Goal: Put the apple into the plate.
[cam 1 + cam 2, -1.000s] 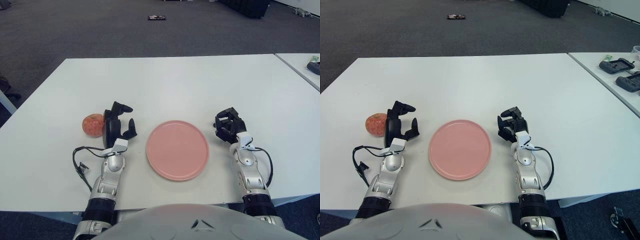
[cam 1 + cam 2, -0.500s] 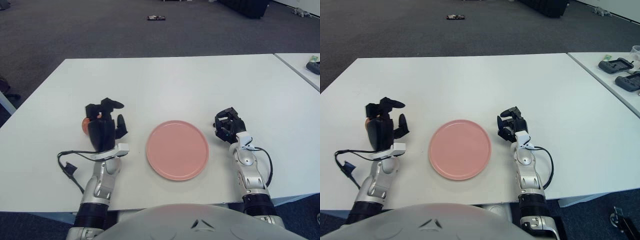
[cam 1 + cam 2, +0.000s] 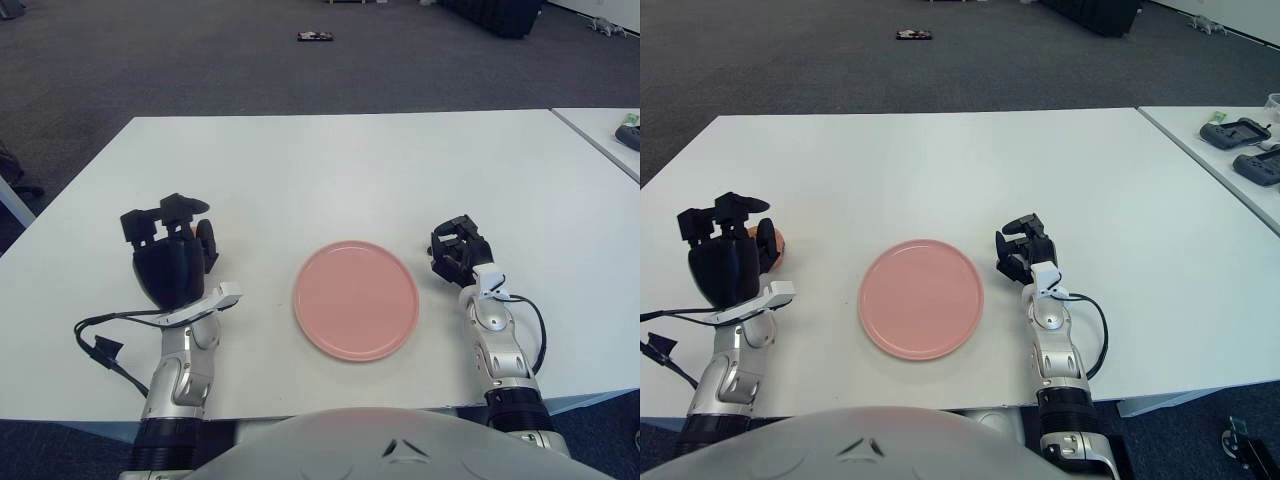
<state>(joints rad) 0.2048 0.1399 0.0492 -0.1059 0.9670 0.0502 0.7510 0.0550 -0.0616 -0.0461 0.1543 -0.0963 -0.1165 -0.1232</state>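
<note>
Covering most of the apple [image 3: 770, 240], the left hand [image 3: 170, 262] is raised above the table, left of the pink plate [image 3: 356, 299]. Just right of the plate, the right hand [image 3: 456, 250] shows curled up, holding nothing.

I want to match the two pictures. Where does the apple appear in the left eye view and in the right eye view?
Left eye view: the apple is left of centre, mostly hidden behind the left hand; only an orange sliver shows.
Right eye view: the apple is near the left edge, peeking out at the right of that hand.
Shared landmark: the pink plate, to the right of the apple in both.
</note>
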